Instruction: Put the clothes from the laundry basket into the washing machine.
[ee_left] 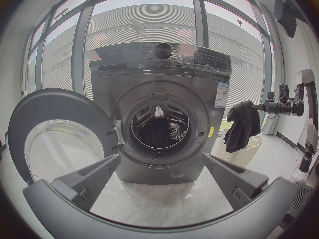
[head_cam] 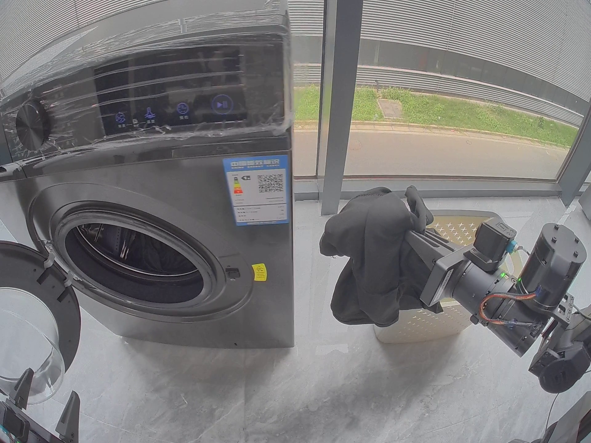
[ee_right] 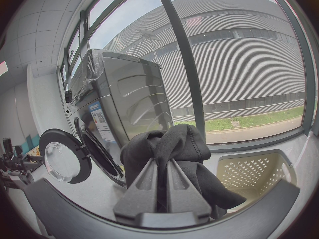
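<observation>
A dark grey garment (head_cam: 371, 255) hangs in the air to the right of the washing machine (head_cam: 166, 173), over the near edge of the cream laundry basket (head_cam: 431, 321). My right gripper (ee_right: 161, 170) is shut on the garment (ee_right: 172, 150), which drapes over its fingers. In the left wrist view the same garment (ee_left: 242, 125) dangles from the right arm above the basket (ee_left: 244, 150). The machine's round door (head_cam: 28, 315) is swung open to the left, and the drum opening (head_cam: 136, 259) looks dark inside. My left gripper (ee_left: 159, 170) stands open low in front of the drum (ee_left: 159, 126), holding nothing.
A tall window with a grey pillar (head_cam: 341, 93) rises behind the basket. Pale marble floor (head_cam: 308, 389) spreads between the machine and the basket. The open door (ee_left: 54, 130) juts out on the machine's left side.
</observation>
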Available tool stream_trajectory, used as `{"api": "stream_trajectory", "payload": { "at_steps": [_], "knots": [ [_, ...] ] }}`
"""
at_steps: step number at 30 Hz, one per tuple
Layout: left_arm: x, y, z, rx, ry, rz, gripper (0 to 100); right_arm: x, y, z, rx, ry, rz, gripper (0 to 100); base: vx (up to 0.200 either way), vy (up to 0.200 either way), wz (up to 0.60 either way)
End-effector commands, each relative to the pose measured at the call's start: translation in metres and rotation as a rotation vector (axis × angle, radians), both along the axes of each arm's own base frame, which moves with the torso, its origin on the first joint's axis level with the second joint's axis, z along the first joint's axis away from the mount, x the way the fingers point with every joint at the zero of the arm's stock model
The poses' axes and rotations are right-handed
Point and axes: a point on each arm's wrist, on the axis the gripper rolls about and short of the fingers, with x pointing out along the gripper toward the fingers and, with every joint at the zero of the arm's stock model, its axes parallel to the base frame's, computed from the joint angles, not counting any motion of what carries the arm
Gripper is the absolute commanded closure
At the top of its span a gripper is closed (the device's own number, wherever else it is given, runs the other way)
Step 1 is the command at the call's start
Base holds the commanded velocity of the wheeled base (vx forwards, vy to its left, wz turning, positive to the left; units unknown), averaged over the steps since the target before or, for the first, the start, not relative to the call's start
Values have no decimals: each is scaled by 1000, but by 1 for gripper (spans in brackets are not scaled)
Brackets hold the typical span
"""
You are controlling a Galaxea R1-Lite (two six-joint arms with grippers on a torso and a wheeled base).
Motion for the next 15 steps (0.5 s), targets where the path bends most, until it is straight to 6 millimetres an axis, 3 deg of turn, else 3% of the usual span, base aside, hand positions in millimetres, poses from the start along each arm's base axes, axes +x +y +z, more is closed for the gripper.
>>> {"api": "stream_trajectory", "payload": {
  "at_steps": [1,5,15],
  "knots": [
    [0,0,-4,0,-2,0,0,0,0,-1,-4,4,2,100,0,0,0],
    [0,0,-4,1,-2,0,0,0,0,-1,-4,4,3,100,0,0,0],
    [0,0,-4,-2,-2,0,0,-1,1,-4,-11,13,6,100,-200,0,0]
  ]
}}
